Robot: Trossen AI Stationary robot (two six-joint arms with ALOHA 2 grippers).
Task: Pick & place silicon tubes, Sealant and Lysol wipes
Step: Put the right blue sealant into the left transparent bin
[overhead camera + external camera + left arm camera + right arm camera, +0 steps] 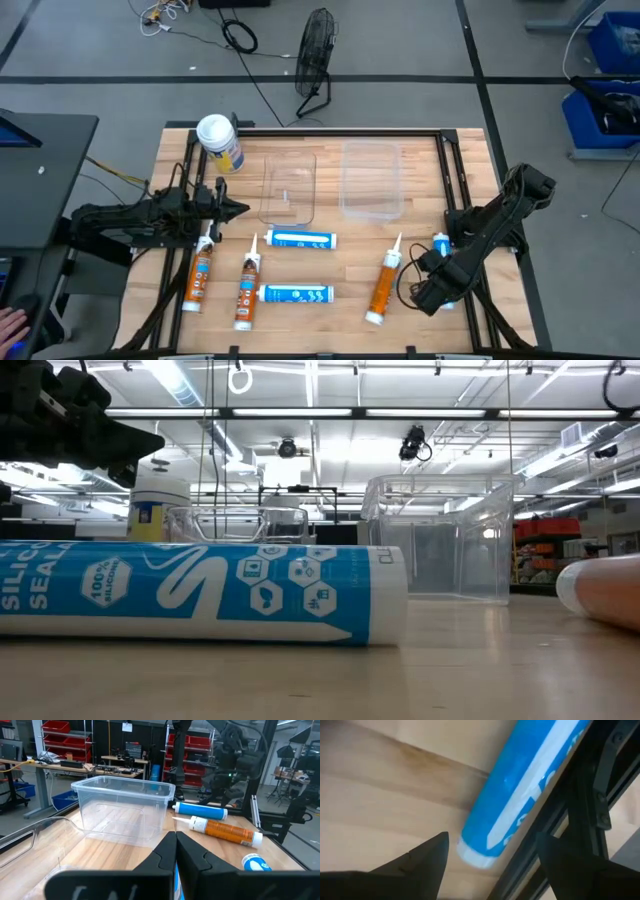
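The Lysol wipes canister [218, 140] stands upright at the table's far left. Two white-and-blue tubes [300, 240] [296, 294] and three orange tubes [200, 275] [247, 285] [383, 285] lie flat on the wood. Another blue tube [520, 795] lies along the black frame rail at the table's right edge. My right gripper [492, 850] [438, 288] points steeply down over it, open, one finger on either side of the tube's flat end [477, 852] and apart from it. My left gripper [175, 852] [235, 210] is shut and holds nothing, level above the table's left side.
Two clear plastic bins [288, 187] [372, 178] stand side by side at the far middle of the table. The black frame rail [580, 805] runs close beside the blue tube. A floor fan [315, 55] and cables lie beyond the far edge.
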